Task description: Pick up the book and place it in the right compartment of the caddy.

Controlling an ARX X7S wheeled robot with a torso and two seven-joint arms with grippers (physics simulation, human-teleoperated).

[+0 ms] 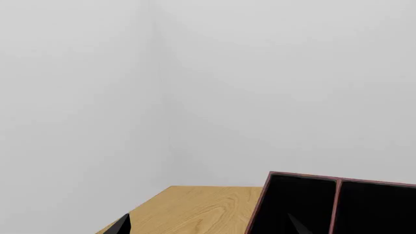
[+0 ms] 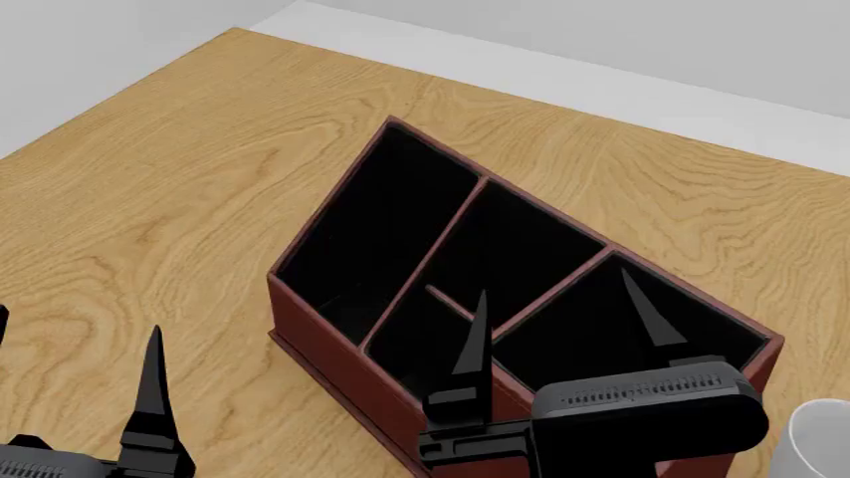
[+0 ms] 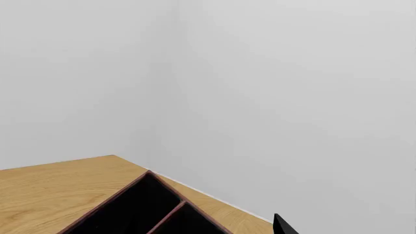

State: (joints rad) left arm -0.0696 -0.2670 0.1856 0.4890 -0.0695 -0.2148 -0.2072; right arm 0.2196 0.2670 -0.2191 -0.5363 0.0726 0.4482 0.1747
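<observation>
The caddy point(image 2: 398, 289) is set askew on the bench point(image 2: 159, 189). The right hand point(image 2: 564, 319) is held open over its right compartment point(image 2: 604, 329), nothing gripped. Both fingers of the left hand point(image 2: 150, 383) are seen, wide apart. The book is not seen.

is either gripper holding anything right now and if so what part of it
Nothing is held. In the head view the right gripper is open over the caddy, its fingers apart with nothing between them. Both fingers of the left gripper show, apart, holding nothing visible.
</observation>
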